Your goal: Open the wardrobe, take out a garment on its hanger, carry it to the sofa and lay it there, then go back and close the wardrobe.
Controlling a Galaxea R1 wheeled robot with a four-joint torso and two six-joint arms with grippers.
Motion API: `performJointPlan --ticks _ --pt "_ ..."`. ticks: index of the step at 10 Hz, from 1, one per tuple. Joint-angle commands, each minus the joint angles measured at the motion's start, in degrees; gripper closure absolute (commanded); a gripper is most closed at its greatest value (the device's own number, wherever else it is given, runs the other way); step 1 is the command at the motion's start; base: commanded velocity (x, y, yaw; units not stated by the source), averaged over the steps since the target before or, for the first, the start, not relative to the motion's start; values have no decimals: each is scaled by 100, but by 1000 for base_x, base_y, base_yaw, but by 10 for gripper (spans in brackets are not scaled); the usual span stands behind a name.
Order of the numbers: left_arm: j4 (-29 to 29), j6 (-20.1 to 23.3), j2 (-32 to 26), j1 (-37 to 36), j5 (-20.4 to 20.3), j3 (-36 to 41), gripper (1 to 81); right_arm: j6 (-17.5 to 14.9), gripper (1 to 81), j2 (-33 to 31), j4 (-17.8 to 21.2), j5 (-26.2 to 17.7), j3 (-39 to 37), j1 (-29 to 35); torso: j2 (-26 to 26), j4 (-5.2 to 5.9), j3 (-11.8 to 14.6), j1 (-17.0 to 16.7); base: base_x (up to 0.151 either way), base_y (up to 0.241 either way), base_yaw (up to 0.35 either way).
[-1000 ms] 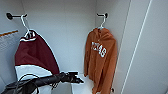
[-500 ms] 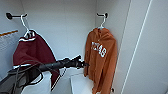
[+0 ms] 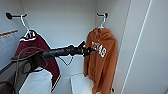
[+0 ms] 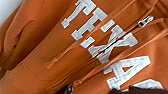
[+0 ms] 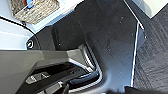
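Orange TEXAS hoodie (image 3: 102, 53) hangs by white hanger (image 3: 102, 23) inside wardrobe (image 3: 62, 22).

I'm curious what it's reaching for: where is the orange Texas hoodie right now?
In the head view, the burnt-orange hooded sweatshirt hangs on a thin white hanger from a black hook, right of the maroon-and-white garment.

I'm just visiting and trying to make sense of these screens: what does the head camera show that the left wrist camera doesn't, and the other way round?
Head view alone: the open wardrobe with black hooks, the orange hoodie's white hanger, a maroon-and-white garment hanging on the other side, and the robot's left arm reaching toward the hoodie.

Left wrist view alone: a close look at the chest fabric, its drawstrings and a metal zipper pull.

Both: the burnt-orange hoodie with white TEXAS lettering.
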Motion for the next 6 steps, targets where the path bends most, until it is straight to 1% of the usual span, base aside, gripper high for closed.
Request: performJointPlan --ticks 1,4,6 --pt "6 -811 115 -1530 -466 -256 10 23 10 57 9 -248 37 234 0 0 0 0 0 0 0" --pt "-12 -1497 361 -2022 -599 -739 10 24 10 74 0 -239 37 226 0 0 0 0 0 0 0" --pt "-4 -1928 589 -2154 -827 -1100 10 24 10 101 0 -221 37 217 0 0 0 2 0 0 0"
